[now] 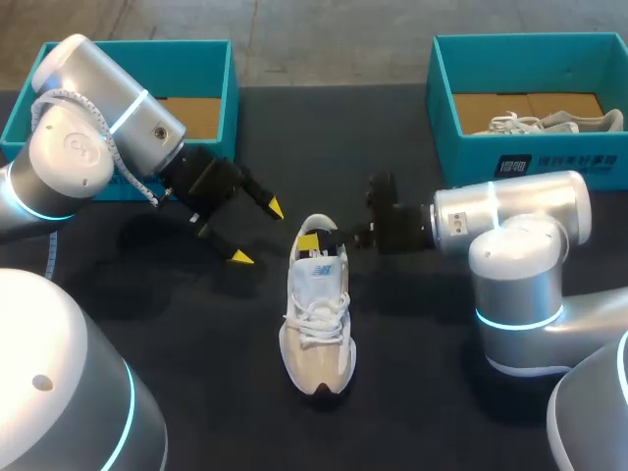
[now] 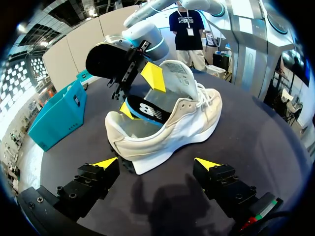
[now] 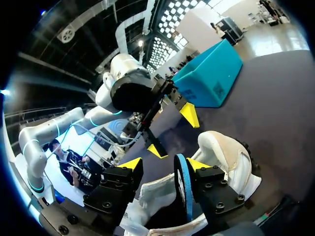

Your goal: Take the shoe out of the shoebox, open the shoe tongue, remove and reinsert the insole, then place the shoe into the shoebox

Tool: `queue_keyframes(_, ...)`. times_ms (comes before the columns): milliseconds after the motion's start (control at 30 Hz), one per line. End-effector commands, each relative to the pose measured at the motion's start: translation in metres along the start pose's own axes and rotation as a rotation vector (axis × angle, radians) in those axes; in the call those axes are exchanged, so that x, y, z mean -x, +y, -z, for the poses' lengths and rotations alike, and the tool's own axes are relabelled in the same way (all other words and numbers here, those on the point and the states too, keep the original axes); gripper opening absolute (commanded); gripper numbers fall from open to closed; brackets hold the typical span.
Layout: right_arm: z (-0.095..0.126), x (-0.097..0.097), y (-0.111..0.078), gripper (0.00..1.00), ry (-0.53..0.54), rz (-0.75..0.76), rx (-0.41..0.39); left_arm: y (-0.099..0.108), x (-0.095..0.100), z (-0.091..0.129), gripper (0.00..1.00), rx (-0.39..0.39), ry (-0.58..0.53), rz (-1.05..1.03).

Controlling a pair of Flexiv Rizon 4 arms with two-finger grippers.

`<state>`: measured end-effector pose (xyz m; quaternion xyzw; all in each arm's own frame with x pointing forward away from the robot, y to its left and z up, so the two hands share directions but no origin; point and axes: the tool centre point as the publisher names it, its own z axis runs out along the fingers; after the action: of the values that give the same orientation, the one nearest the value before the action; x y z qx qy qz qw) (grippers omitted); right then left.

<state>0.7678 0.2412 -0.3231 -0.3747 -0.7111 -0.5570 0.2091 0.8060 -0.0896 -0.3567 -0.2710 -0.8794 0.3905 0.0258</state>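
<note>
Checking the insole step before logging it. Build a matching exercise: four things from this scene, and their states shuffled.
Things:
1. left gripper
2. insole
3. shoebox by the left arm
4. shoebox by the right arm

States:
A. holds another shoe
B. open, beside the sneaker without touching it
C. standing up out of the sneaker's heel, between the right gripper's fingers
D. cardboard floor showing

Pairs: 1-B, 2-C, 3-D, 4-A
</note>
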Motion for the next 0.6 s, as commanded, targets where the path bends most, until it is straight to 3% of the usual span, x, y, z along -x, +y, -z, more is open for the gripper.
queue_keyframes(33, 0.002, -0.002, -0.003, 0.64, -0.035, -0.015, -0.007, 0.000, 0.000, 0.000, 1.00, 0.003, 0.001, 0.000)
queue_keyframes(233, 0.008, -0.002, -0.001, 0.79, -0.056, -0.004, 0.017, 0.000, 0.000, 0.000, 1.00, 0.003, 0.001, 0.000)
queue_keyframes(600, 0.015, -0.007, 0.005, 0.87, -0.103, 0.017, 0.018, 0.000, 0.000, 0.000, 1.00, 0.003, 0.001, 0.000)
